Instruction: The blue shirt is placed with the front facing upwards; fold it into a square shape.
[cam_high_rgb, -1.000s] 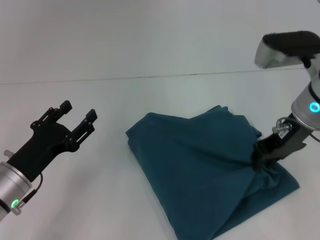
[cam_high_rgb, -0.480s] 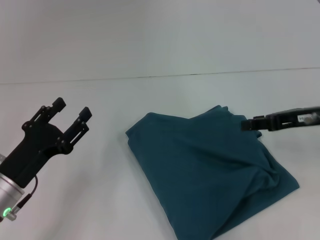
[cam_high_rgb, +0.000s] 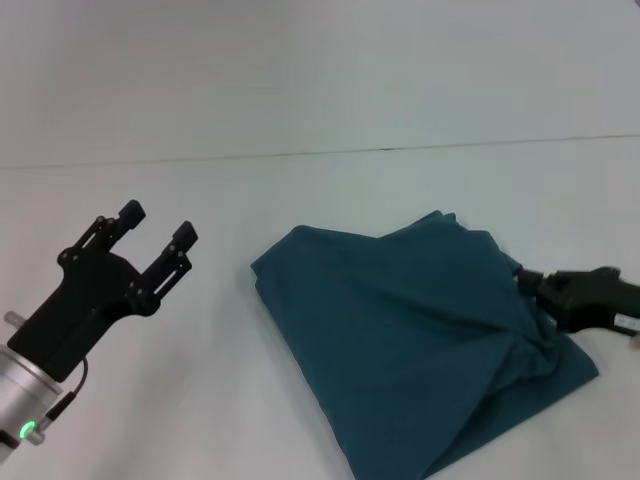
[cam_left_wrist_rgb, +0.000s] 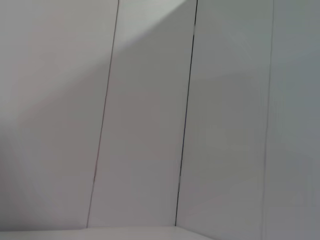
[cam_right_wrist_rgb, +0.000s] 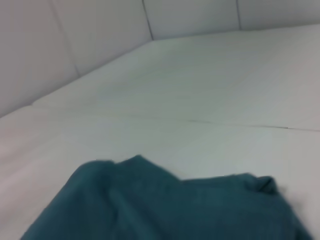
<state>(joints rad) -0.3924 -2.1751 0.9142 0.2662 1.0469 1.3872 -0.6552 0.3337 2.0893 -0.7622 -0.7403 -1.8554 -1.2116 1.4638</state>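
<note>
White table (cam_high_rgb: 330, 90) spans the whole scene; blue shirt (cam_high_rgb: 420, 340) lies folded in a rough crumpled diamond on it, well apart from the left gripper (cam_high_rgb: 155, 235) and touching the right gripper (cam_high_rgb: 530, 287) at its right edge; left gripper hangs above bare table, jaws apart, holding nothing; right gripper's jaw state cannot be told; shirt (cam_right_wrist_rgb: 165, 205) fills the near part of the right wrist view.

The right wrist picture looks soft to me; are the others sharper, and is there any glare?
Right wrist view: the shirt is blurred, edges smeared. Head view: crisp on the left gripper, softer on the right gripper; even light, no glare. Left wrist view: only pale panels with a diagonal shadow.
</note>
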